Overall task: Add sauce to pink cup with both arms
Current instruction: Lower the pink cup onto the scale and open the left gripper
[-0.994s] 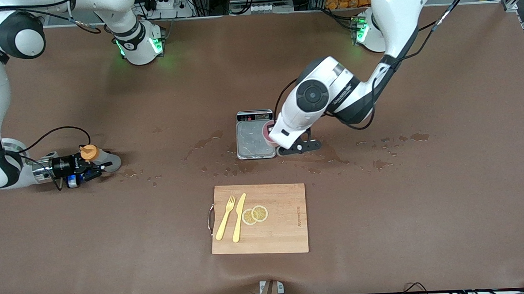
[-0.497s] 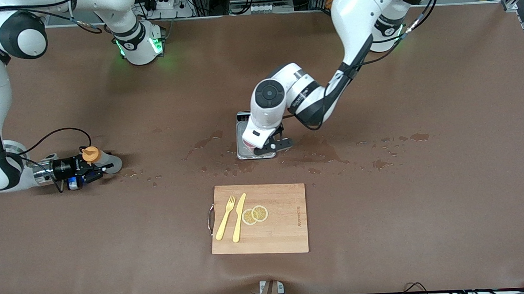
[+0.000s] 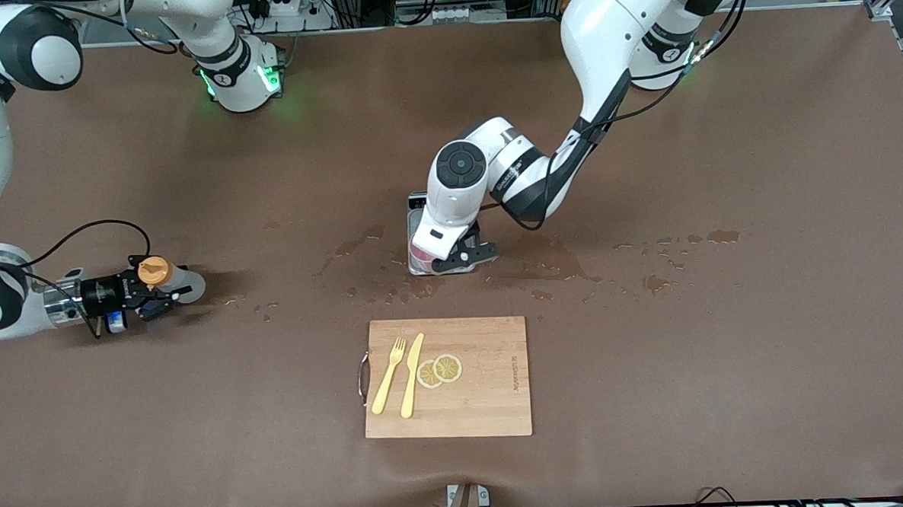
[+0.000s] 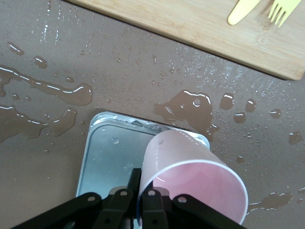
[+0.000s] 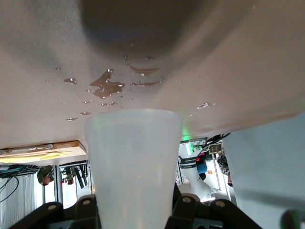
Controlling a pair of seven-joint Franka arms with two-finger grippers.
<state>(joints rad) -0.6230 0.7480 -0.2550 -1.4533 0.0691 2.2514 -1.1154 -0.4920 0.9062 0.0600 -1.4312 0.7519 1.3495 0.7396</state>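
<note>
A brown bench (image 3: 730,348), wet with puddles (image 3: 651,281), carries a wooden cutting board (image 3: 473,390) nearest the front camera. The left end effector (image 4: 138,205) pinches the tilted pale pink cup (image 4: 195,181) over the grey scale (image 4: 109,157). Toward the right arm's end, the right end effector (image 3: 165,290) clasps the translucent, orange-capped sauce (image 3: 170,277).

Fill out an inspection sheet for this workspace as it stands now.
Surface: brown table, wet puddles mid-table.
Job's things: pink cup over grey scale; sauce bottle at the right arm's end.
Clutter: cutting board with fork, knife, lemon slices.
Claws: left claw shut on cup rim; right claw shut on bottle.
Cables: black cable at right wrist.
Surroundings: equipment beyond the table's far edge.
</note>
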